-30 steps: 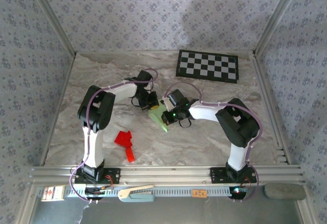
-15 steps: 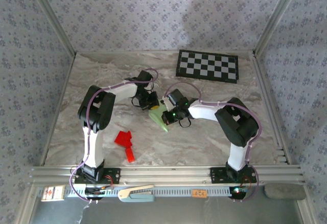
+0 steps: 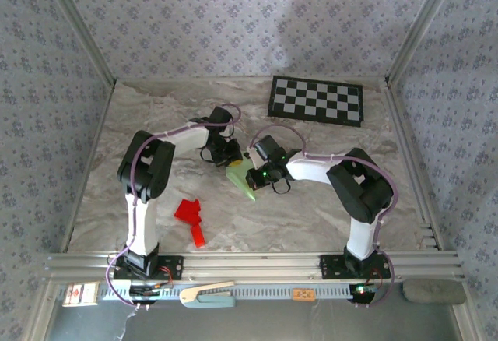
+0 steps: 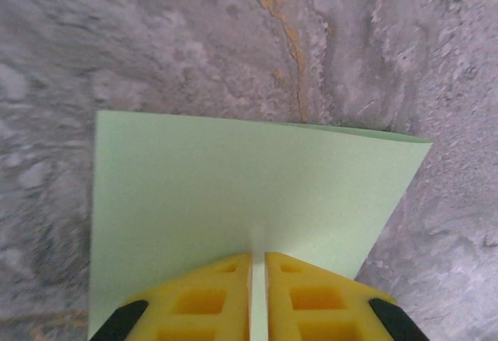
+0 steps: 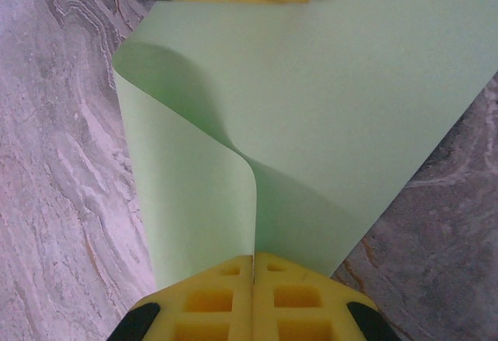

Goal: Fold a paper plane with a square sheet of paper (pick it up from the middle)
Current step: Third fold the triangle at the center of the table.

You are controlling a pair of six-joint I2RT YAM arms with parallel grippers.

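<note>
Nothing is shifting since a moment ago — the fold is pausing. Only the right gripper (image 5: 254,263) is clenching the square sheet of paper (image 5: 373,84).

Marble table (image 3: 296,216): checkerboard (image 3: 317,100), red paper shape (image 3: 191,218).

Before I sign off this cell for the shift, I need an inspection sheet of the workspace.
Surface: marbled grey table, no spills seen.
Job's things: pale green sheet of paper, partly folded and curling, held by the right arm mid-table.
Clutter: red paper shape near the left arm; checkerboard at the far right.
Grippers: left gripper opening at the sheet's edge; right gripper shut on another edge.
Cables: purple cables run along both arms; no snag seen.
Surroundings: patterned walls, metal rail at the near edge.
</note>
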